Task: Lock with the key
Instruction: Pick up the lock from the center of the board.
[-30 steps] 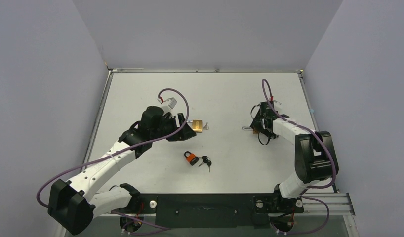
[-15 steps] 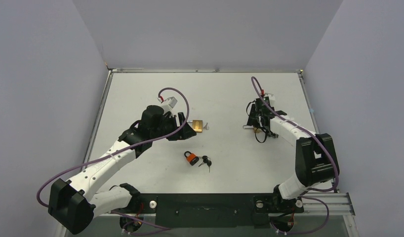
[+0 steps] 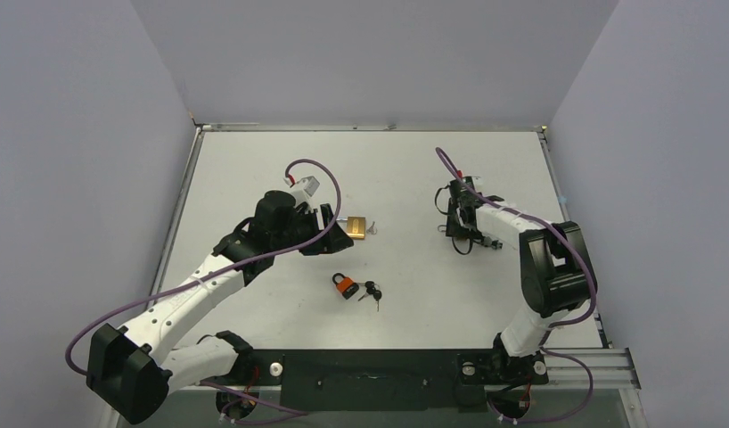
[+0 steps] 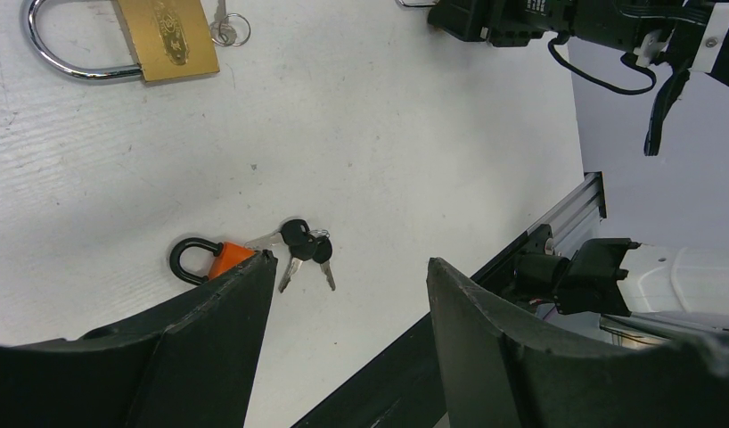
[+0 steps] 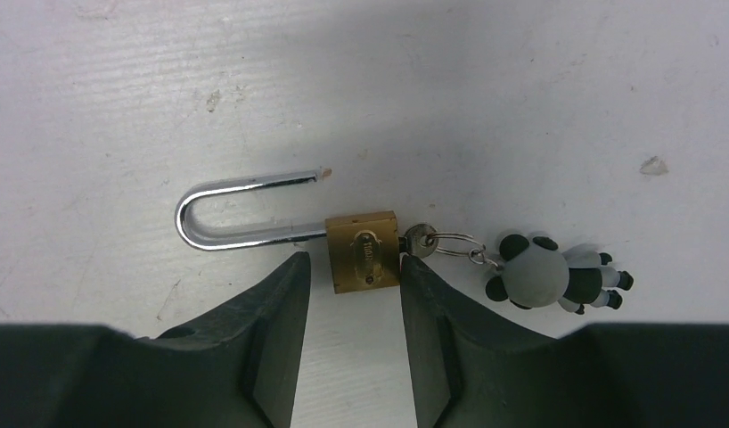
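Jaws, right gripper [image 5: 349, 263]: stood part-open astride the body of the small brass padlock [image 5: 363, 251], one to each side; not to be told whether pressed on it or merely beside it. Jaws, left gripper [image 4: 350, 263]: stood wide apart, held nothing, hung high over the bench [image 3: 254, 160] left of centre.

Small brass padlock: lay flat on the right half of the bench, well far of the arm bases. Shackle [image 5: 236, 209]: stood open, long leg seated in the body, free end clear of it. Key [image 5: 421, 236]: sat in the keyway, with ring and panda charm [image 5: 544, 272] trailing on the side away from the shackle. Large brass padlock [image 4: 165, 40]: lay just right of the left gripper. Orange padlock [image 3: 345, 285] and black keys [image 3: 372, 292]: lay together near the middle, nearer than the rest.

Handling, as judged: rigid throughout, dense for its bulk, smooth-sided, apt to skid on the bench if pushed from one side only. Best pinned across the two narrow sides of the brass body, as bracketed here. Shackle then to be swung over its hole and pressed home. Key head thin and small, to be pinched on its flats for turning; charm loose and dangling, useless as a hold.
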{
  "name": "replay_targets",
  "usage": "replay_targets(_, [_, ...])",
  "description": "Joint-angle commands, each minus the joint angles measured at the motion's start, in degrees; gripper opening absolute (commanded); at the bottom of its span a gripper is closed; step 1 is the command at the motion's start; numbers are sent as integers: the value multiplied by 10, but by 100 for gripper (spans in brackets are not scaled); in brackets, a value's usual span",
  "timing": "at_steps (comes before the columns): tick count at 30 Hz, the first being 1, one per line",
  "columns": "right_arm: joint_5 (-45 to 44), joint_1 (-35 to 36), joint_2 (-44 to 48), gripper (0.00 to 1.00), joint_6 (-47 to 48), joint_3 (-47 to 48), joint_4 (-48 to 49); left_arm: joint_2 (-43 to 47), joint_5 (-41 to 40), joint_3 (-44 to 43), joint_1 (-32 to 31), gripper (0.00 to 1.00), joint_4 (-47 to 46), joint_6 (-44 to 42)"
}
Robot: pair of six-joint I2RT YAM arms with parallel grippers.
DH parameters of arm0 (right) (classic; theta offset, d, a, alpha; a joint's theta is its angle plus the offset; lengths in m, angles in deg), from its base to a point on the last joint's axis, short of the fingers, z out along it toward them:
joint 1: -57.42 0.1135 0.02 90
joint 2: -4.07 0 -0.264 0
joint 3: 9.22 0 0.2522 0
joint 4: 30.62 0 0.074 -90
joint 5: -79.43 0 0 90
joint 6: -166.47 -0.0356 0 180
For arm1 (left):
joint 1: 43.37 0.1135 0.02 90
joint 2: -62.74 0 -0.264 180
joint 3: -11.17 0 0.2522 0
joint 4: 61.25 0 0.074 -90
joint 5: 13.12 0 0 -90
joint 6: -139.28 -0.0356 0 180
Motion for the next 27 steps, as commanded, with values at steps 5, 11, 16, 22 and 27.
replay_targets(5, [-22,4,-9,36,1,22,-3,10,7,-30,-3,61,-7,2])
replay_targets(11, [-25,3,-18,36,-15,24,-5,6,5,-33,-3,61,-4,1])
replay_targets(16, [-4,4,-30,30,-26,25,3,3,6,-33,-3,61,-9,5])
replay_targets(22, [11,5,-9,1,-46,14,8,-10,6,-49,-3,61,-11,4])
replay_targets(27, [18,5,43,0,-60,-5,11,-33,1,-81,-4,61,4,-10])
